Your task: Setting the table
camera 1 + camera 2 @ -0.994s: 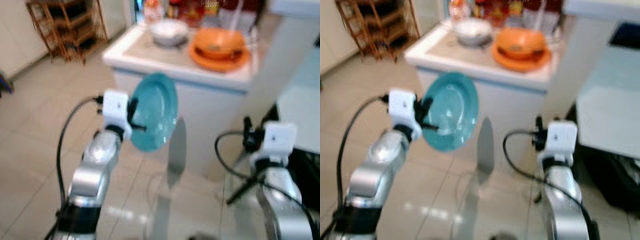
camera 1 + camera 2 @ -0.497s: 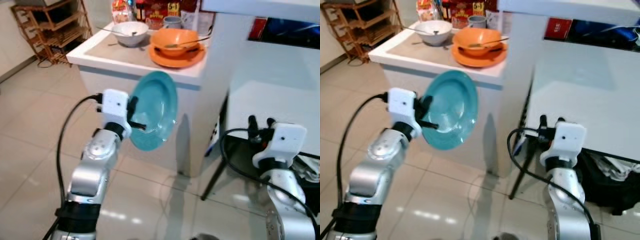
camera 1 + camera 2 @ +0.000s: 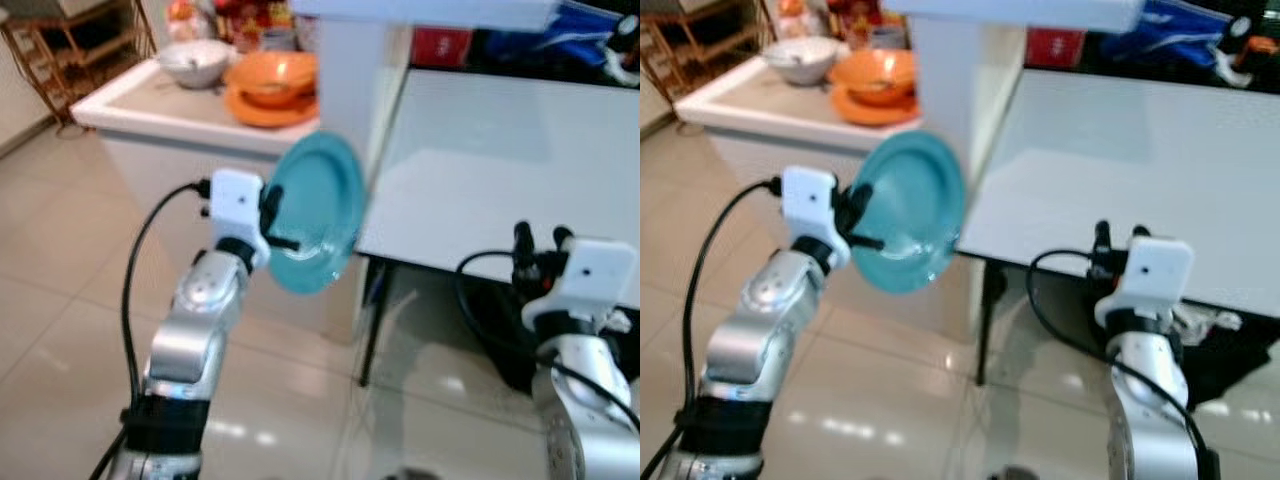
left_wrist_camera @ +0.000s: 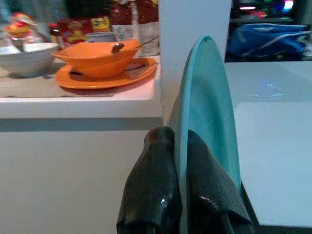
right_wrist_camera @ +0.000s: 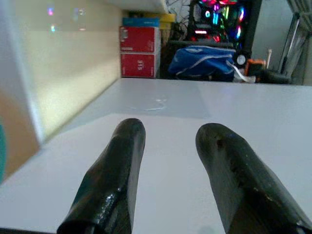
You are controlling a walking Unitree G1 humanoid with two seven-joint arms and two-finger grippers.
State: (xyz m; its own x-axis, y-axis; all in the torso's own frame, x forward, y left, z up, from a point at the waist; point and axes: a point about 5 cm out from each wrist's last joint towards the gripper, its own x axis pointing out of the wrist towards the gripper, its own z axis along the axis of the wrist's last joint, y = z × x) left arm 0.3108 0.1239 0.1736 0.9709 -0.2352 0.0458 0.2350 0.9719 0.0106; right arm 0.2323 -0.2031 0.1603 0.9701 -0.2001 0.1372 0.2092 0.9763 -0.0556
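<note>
Before me the floor of glossy beige tiles spreads across the lower left of the frame, catching pale glints of light. At the upper left I see a white counter with a pale flat top, and behind it, in the corner, a brown rattan shelf rack. A white square pillar rises at top centre. To its right my view takes in a broad white table.

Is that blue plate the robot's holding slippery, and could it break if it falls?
Probably slippery: the teal plate looks glossy, and the left claw pinches only its rim, holding it on edge. It keeps its shape, so it is stiff. Over the tile floor a drop could chip it, though I cannot tell the material.
</note>
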